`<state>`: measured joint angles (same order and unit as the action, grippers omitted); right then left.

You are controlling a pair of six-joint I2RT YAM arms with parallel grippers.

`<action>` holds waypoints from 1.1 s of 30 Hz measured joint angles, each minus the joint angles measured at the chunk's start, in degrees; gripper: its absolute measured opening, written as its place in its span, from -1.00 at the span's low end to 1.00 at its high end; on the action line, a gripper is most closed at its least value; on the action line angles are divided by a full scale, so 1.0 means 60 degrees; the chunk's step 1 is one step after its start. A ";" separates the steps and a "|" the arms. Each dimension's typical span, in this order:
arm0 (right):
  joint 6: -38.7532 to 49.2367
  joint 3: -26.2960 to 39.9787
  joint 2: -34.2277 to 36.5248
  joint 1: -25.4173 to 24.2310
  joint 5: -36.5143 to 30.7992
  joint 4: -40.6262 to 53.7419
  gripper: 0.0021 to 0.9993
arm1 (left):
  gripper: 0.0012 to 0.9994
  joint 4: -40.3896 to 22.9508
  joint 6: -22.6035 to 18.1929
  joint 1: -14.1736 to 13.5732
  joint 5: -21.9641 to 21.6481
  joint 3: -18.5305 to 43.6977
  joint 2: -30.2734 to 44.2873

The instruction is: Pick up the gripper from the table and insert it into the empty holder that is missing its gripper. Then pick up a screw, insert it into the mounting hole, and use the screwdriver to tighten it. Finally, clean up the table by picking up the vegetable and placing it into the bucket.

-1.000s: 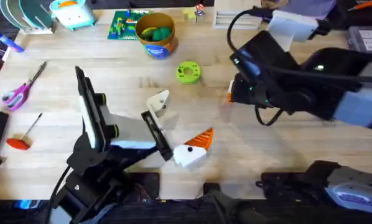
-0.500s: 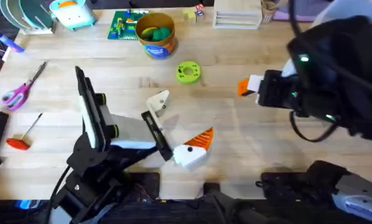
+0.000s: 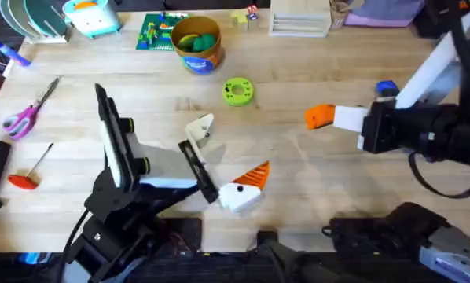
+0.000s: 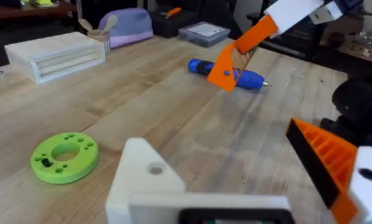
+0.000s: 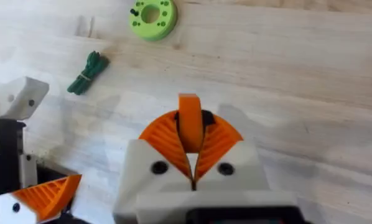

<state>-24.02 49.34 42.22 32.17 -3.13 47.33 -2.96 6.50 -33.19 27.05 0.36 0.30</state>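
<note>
My right gripper (image 3: 329,118) (image 5: 189,134) is shut on the orange gripper (image 5: 189,121), held above the table right of centre. The blue screwdriver (image 3: 386,88) (image 4: 226,71) lies just behind it. My left gripper (image 3: 229,156) stands wide open. One of its sides is the bare white holder (image 3: 200,128) (image 4: 148,177) with its dark mounting hole (image 4: 155,168). The other side bears an orange ribbed pad (image 3: 255,174) (image 4: 326,158). The dark green vegetable (image 5: 86,73) lies between the holder (image 5: 21,99) and a lime ring. The bucket (image 3: 197,43) stands at the back.
The lime-green ring (image 3: 236,91) (image 4: 65,157) (image 5: 152,11) lies behind the holder. Scissors (image 3: 27,110) and a red-handled tool (image 3: 27,174) lie at the left. Wooden blocks (image 3: 299,23) sit at the back centre and a purple pouch (image 4: 127,26) at the back right.
My right arm has swung right and dropped away from the camera, carrying the orange gripper with it. The left arm has not moved.
</note>
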 joint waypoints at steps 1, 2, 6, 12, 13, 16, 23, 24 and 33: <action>0.0067 0.0000 0.0000 -0.0254 0.0305 -0.0021 -0.95 | 0.99 0.0002 0.0000 0.0000 0.0000 0.0003 0.0000; 0.0114 0.0000 0.0000 -0.0512 0.0624 -0.0032 -0.95 | 0.99 0.0001 0.0000 0.0000 0.0000 0.0002 0.0000; 0.0317 -0.0089 0.0000 -0.1530 0.1976 -0.0124 -0.95 | 0.99 0.0000 0.0000 0.0000 0.0000 0.0003 0.0000; 0.0506 -0.1174 -0.0002 -0.2635 0.4400 -0.1783 -0.95 | 0.99 0.0001 0.0000 0.0000 0.0000 0.0003 0.0000; 0.0457 -0.1483 0.0000 -0.2771 0.4861 -0.2249 -0.95 | 0.99 0.0000 0.0000 0.0000 0.0000 0.0000 0.0000; 0.0097 -0.2429 0.0000 -0.3089 0.6141 -0.3766 -0.95 | 0.99 0.0003 0.0000 0.0000 0.0000 0.0003 0.0000; -0.1769 -0.4285 0.0000 -0.3275 0.7837 -0.7094 -0.95 | 0.99 0.0003 0.0000 0.0000 0.0000 0.0003 0.0000; -0.2168 -0.4551 0.0000 -0.3275 0.7968 -0.7662 -0.95 | 0.99 0.0001 0.0000 0.0000 0.0000 0.0003 0.0000; -0.5495 -0.6828 0.0007 -0.3279 0.8716 -1.2092 -0.95 | 0.99 0.0000 0.0000 0.0000 0.0000 0.0003 0.0000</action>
<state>-56.99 8.37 42.26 12.49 49.17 -25.22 -2.96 6.50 -33.19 27.05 0.38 0.30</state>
